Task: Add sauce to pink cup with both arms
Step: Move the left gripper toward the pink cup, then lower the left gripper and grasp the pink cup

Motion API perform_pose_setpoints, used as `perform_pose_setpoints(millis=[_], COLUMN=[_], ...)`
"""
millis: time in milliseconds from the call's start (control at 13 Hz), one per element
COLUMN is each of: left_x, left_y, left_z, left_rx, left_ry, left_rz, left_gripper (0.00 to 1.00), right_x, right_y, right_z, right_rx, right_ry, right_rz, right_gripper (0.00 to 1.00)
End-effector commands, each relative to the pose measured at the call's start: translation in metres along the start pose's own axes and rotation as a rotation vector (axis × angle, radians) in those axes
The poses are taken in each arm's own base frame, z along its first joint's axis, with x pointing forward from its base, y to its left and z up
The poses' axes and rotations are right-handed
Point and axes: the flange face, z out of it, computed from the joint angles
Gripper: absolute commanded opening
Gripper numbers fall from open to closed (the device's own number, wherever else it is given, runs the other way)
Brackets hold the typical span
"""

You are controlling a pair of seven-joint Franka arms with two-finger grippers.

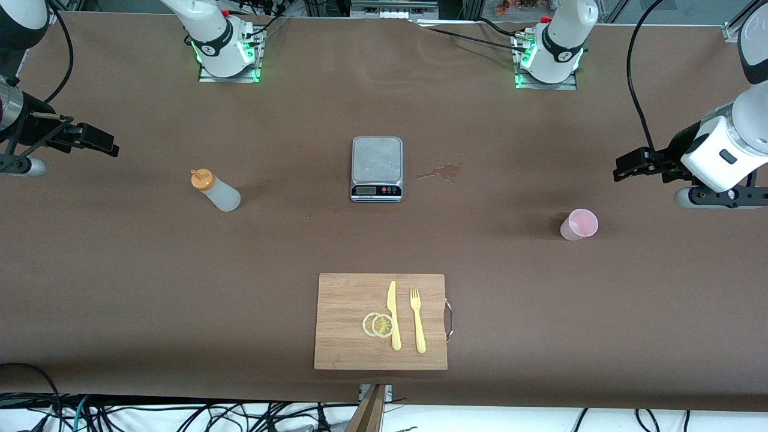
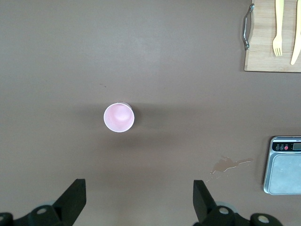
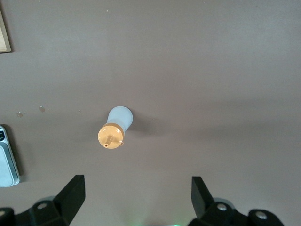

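The sauce bottle, translucent white with an orange nozzle cap, stands upright on the brown table toward the right arm's end. It also shows in the right wrist view. My right gripper hangs open and empty over bare table beside it. The pink cup stands upright and looks empty toward the left arm's end, and shows in the left wrist view. My left gripper hangs open and empty over bare table beside the cup.
A steel kitchen scale sits mid-table, with a wet stain beside it. A wooden cutting board, nearer the front camera, carries a yellow knife, a yellow fork and lemon slices.
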Motion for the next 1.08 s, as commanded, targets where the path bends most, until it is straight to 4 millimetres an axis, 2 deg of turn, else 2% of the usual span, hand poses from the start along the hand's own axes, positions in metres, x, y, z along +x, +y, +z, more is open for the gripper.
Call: perform_pose_setpoints(millis=[0,231,386,463,772,1003], left_x=[0.006,0.021,0.030,0.033,0.038,0.024], left_y=[-0.017,-0.058,-0.080,-0.085,-0.099,-0.106], left_z=[0.014,0.063,0.120,0.145,0.208,0.254], left_rx=[0.023,0.043,0.047,0.050,0.056,0.060], left_ry=[-0.015,0.016,0.034,0.043,0.058,0.082], left_rz=[0.063,0.128,0.096,0.088,0.069,0.060], left_gripper=[1.00,1.00,1.00,1.00,0.99,0.98], right_x=[-0.004,-0.005,-0.006,-0.005,-0.006,-0.006], right_y=[0.000,0.000,0.000,0.001,0.000,0.000], right_z=[-0.003,-0.003,-0.005,-0.004,-0.004,-0.004], right_rx=[0.006,0.006,0.003,0.003,0.004,0.004], right_ry=[-0.017,-0.020,-0.020,-0.021,-0.021,-0.023], right_rz=[0.003,0.003,0.002,0.004,0.002,0.002], right_gripper=[1.00,1.00,1.00,1.00,1.00,1.00])
